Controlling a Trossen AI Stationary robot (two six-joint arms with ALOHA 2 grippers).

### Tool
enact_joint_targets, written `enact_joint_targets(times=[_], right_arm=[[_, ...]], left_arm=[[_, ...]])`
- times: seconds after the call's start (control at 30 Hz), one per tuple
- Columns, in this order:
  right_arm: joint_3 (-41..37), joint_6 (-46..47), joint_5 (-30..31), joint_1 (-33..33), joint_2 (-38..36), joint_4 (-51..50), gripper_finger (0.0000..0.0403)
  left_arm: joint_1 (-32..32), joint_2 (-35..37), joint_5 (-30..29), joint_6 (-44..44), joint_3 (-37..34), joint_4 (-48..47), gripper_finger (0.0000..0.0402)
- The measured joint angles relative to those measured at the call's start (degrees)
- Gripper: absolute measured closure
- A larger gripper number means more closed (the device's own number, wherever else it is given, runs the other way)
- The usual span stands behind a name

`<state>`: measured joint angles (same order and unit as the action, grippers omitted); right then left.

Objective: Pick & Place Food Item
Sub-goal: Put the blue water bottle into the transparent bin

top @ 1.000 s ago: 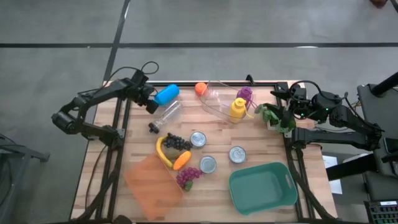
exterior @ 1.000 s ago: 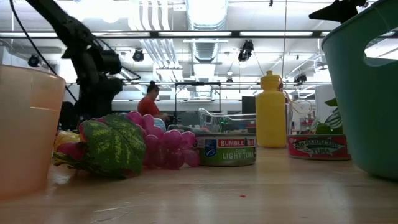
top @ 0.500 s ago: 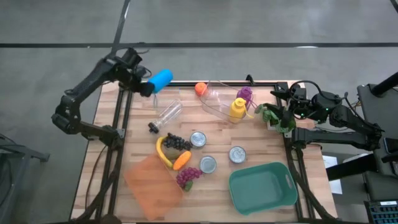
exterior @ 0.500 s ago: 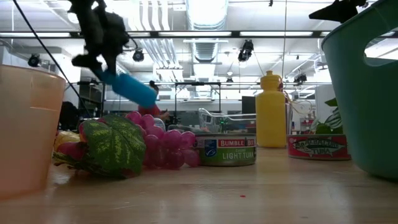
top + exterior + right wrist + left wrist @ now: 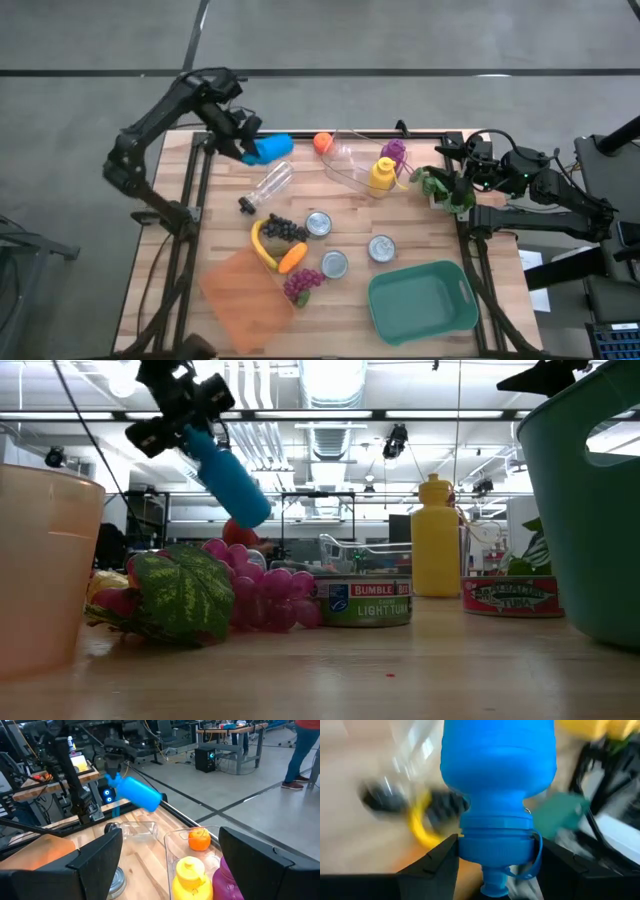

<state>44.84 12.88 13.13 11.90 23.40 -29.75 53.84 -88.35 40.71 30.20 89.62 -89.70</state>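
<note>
My left gripper [image 5: 243, 142] hovers over the table's far left corner, shut on a blue bottle [image 5: 272, 148], which also shows in the low view [image 5: 232, 478] and the right wrist view [image 5: 140, 792]. My right gripper [image 5: 458, 185] waits open at the table's right edge beside a green leafy piece [image 5: 442, 190]. Food lies mid-table: a banana [image 5: 260, 245], dark grapes [image 5: 285, 229], a carrot [image 5: 293, 258] and red grapes [image 5: 300, 285]. An orange [image 5: 322, 141] and a yellow bottle [image 5: 382, 175] sit at a clear tray [image 5: 350, 160]. My left gripper pinches the blue bottle at its neck collar [image 5: 495, 847], just above the cap, with one finger [image 5: 432, 865] on each side. The fingers point along the bottle toward its base. The bottle is lifted clear and tilts, base lower than the cap [image 5: 250, 510].
A clear bottle [image 5: 268, 185] lies below the blue one. Three cans [image 5: 330, 263] stand mid-table. An orange bin [image 5: 245, 295] sits at the near left and a green bin [image 5: 422, 300] at the near right. A person [image 5: 305, 750] stands in the room beyond.
My left gripper has lifted the blue bottle off the table's far left corner. It rose and swung toward the far edge, then came back a little toward the right. The bottle has gone from lying on the wood to hanging tilted in the air.
</note>
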Motion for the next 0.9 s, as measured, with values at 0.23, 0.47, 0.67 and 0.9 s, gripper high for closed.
enact_joint_targets(times=[0.23,0.47,0.67,0.9], right_arm=[[0.0,0.0,0.0,0.0,0.0,0.0,0.0074],[0.0,0.0,0.0,0.0,0.0,0.0,0.0074],[0.0,0.0,0.0,0.0,0.0,0.0,0.0074],[0.0,0.0,0.0,0.0,0.0,0.0,0.0074]], left_arm=[[-1.9,-7.7,6.3,4.3,11.3,-0.6,0.0191],[-3.1,-11.7,6.6,12.4,22.2,-0.4,0.0191],[-3.5,-12.2,8.0,14.9,23.7,-0.3,0.0191],[-5.0,-11.9,-5.2,2.8,23.7,10.6,0.0191]])
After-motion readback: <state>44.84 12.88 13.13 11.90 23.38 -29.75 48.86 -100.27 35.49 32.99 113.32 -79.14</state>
